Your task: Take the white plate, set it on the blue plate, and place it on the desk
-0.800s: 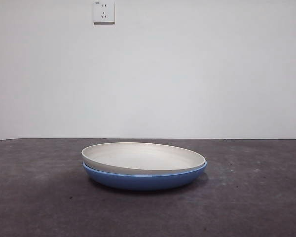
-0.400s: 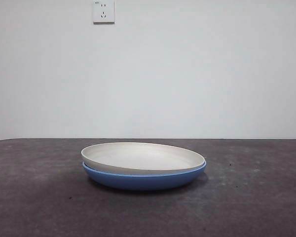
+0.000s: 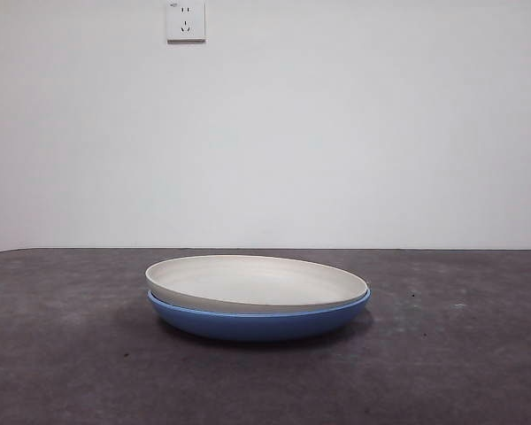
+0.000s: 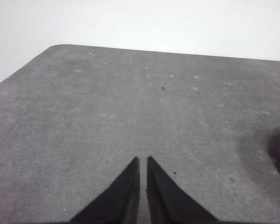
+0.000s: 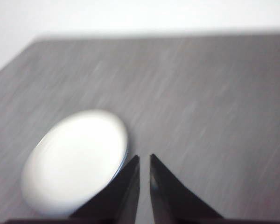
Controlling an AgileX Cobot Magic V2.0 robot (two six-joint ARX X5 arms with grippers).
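Two plates sit stacked mid-desk (image 3: 53, 354): white plate (image 3: 257, 282) nested on blue plate (image 3: 261, 322). I judge stacking done. Right tool (image 5: 144, 158) hangs beside the stack, left tool (image 4: 143, 161) well apart; both pinched together. Next, I'd leave the stack as it is.

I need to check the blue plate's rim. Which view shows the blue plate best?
The front view: the blue plate sits sharp and side-on under the white plate. The left wrist view catches only a sliver at the frame edge; the right wrist view is blurred, showing just a thin blue edge.
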